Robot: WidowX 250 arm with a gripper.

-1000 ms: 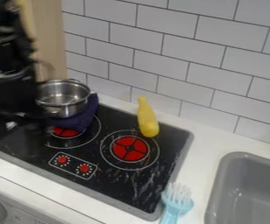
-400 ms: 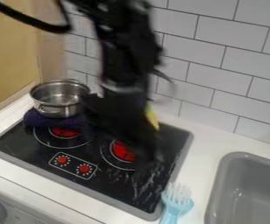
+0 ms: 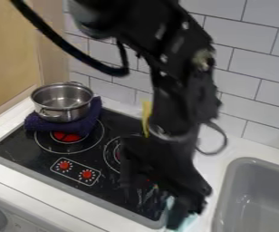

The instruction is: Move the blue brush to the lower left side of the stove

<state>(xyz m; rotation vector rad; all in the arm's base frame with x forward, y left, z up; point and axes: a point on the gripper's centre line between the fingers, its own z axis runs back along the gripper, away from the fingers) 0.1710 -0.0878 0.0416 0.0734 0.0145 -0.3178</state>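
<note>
The black gripper (image 3: pixel 157 198) hangs over the stove's right part, open, with one finger over the cooktop and the other in front of the brush. The light blue brush (image 3: pixel 191 221) lies on the white counter at the stove's lower right corner, mostly hidden behind that finger. The black stove (image 3: pixel 36 156) has its lower left side bare, left of the two red knobs.
A metal pot (image 3: pixel 62 100) sits on a dark purple cloth (image 3: pixel 69 126) at the stove's back left. Behind the arm, a yellow object (image 3: pixel 146 113) is partly visible. The grey sink (image 3: pixel 251 199) is at the right.
The arm has swung from the upper left across the stove to the right, and its gripper now covers much of the brush. The pot, cloth and yellow object have stayed put.
</note>
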